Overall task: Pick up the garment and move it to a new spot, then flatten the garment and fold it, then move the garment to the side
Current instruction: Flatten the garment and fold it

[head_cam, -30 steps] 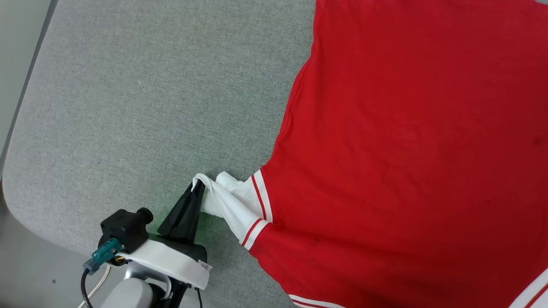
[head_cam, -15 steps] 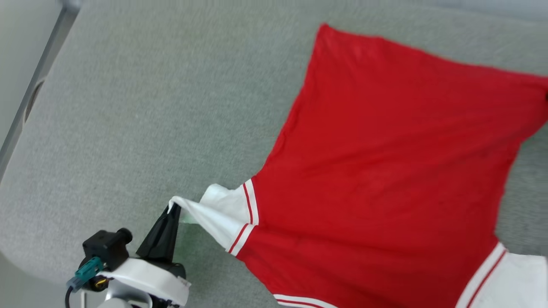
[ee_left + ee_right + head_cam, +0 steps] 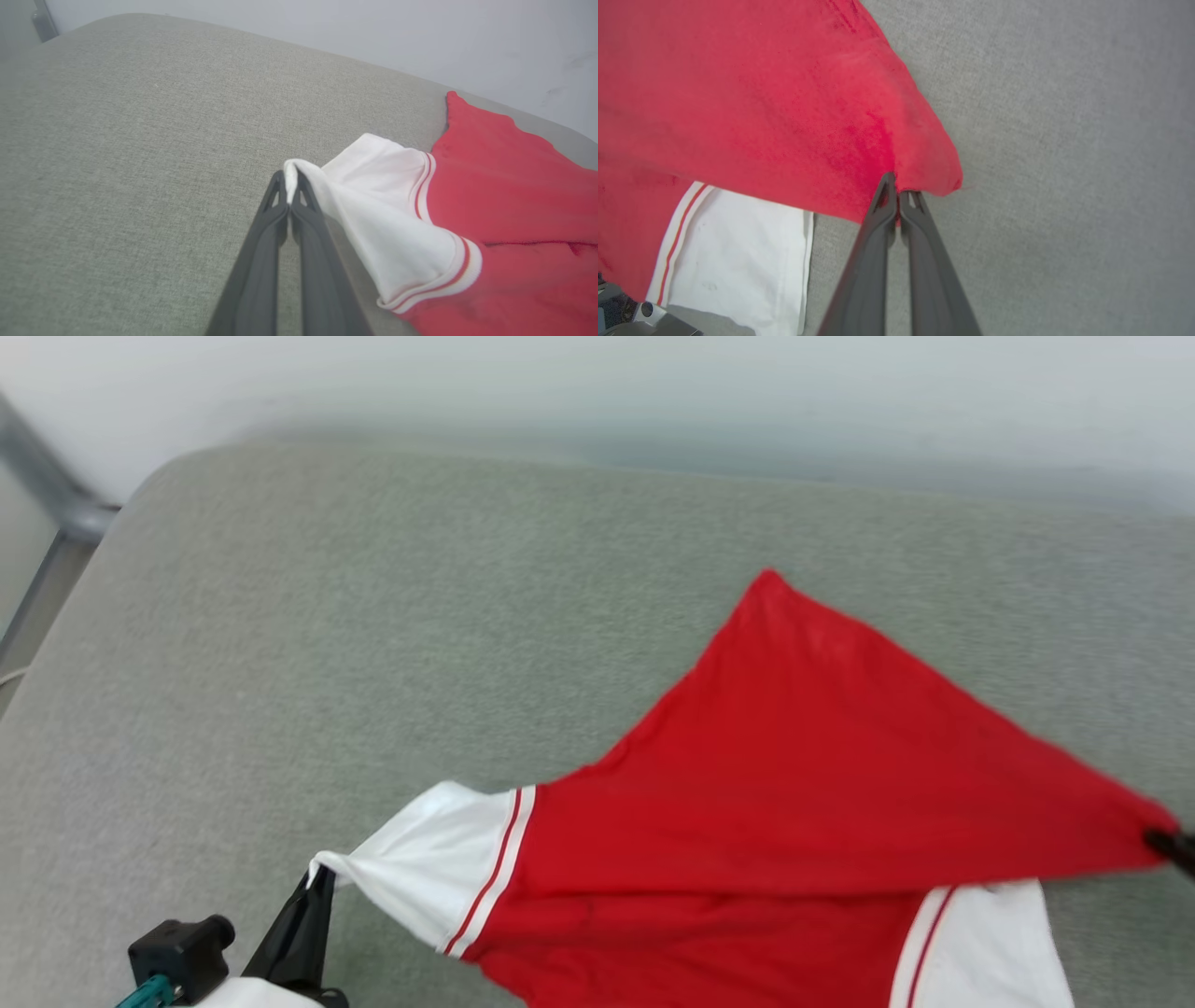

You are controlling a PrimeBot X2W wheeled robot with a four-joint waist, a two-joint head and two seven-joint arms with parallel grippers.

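Nearest, low left: the left claw [image 3: 313, 885] is pinched tight on the garment [image 3: 803, 775], at the tip of its white left sleeve [image 3: 425, 859]. The wrist view shows cloth bunched between the two tips, with no gap. The sleeve is drawn into a taut cone pointing near and left, and its tip appears lifted off the grey counter [image 3: 327, 644].

Near right edge: the right claw [image 3: 899, 185] is likewise closed on cloth, gripping a red corner that I take for a hem corner. That corner overhangs the white right sleeve [image 3: 980, 943], which lies flat on the counter.

Key relation: the two grip points sit about equally near and well apart, so the stretched line between them runs left to right. Part of the red body fans away from that line to a single peak on the far side, roughly midway between the claws. Much of the cloth also lies on the near side of that line.

Judgement: the grips are on unlike points (sleeve tip, hem corner), so the cloth is skewed, not flat. Any lift or carry needs both claws moving in step. A pull by one claw alone would likely twist it.

Farther: bare counter, then a blurred pale wall [image 3: 597, 392].
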